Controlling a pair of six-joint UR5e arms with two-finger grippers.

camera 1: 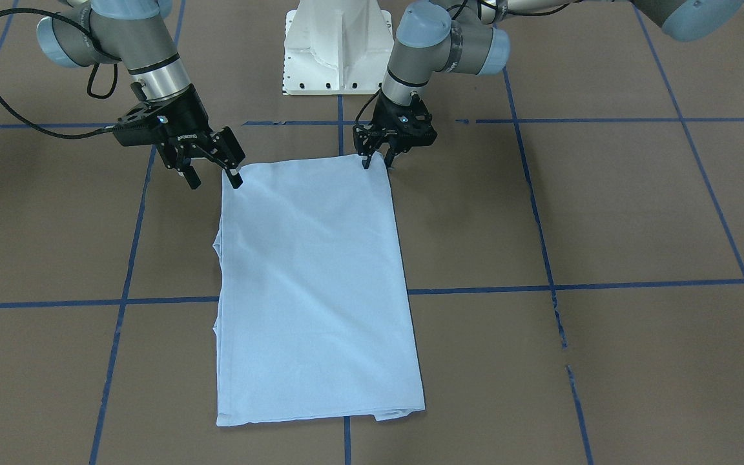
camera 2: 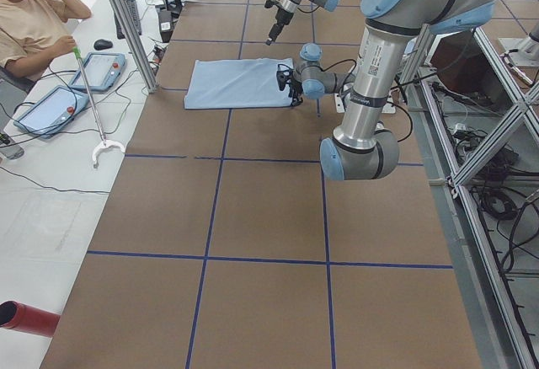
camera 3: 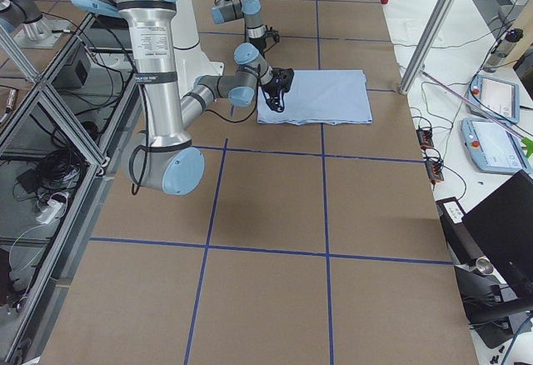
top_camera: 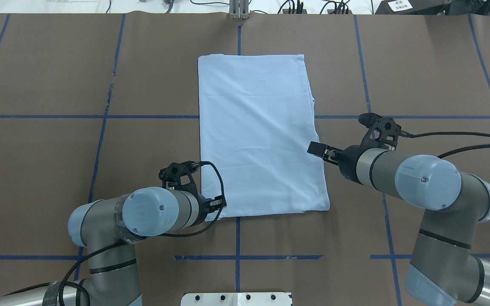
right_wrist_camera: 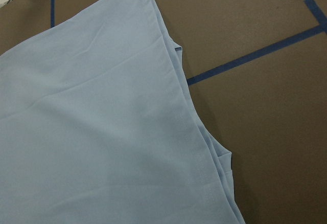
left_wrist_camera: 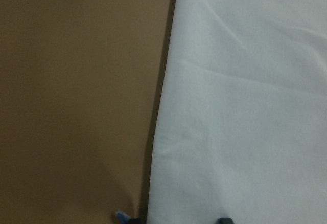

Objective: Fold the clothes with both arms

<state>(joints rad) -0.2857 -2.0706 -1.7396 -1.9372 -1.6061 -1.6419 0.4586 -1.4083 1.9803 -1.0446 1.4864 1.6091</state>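
Left gripper [camera 1: 377, 163] - down at the T-shirt's near corner on my left. Fingers apart and straddling the edge: the wrist view shows one tip on the brown table [top_camera: 58, 85], the other over cloth. Not clamped yet.

T-shirt [top_camera: 257, 136] - light blue, lying flat mid-table, already folded into a long narrow rectangle running away from my base. A small bump of tucked layers shows on its right edge. No print, collar or neck label faces up.

Right gripper [camera 1: 216, 183] - fingers spread, holding nothing, tips over the right long edge, about midway along it, and seemingly a bit above the cloth.

Step, as I judge it: sides are in, and I'm set for the lengthwise fold. Next move calls for both claws to close on all layers at the near corners, lift evenly and carry that edge to the far edge without skewing it.

Writing: white lettering on my right gripper body, too small to read. White label [top_camera: 400, 5] beyond the table, illegible.
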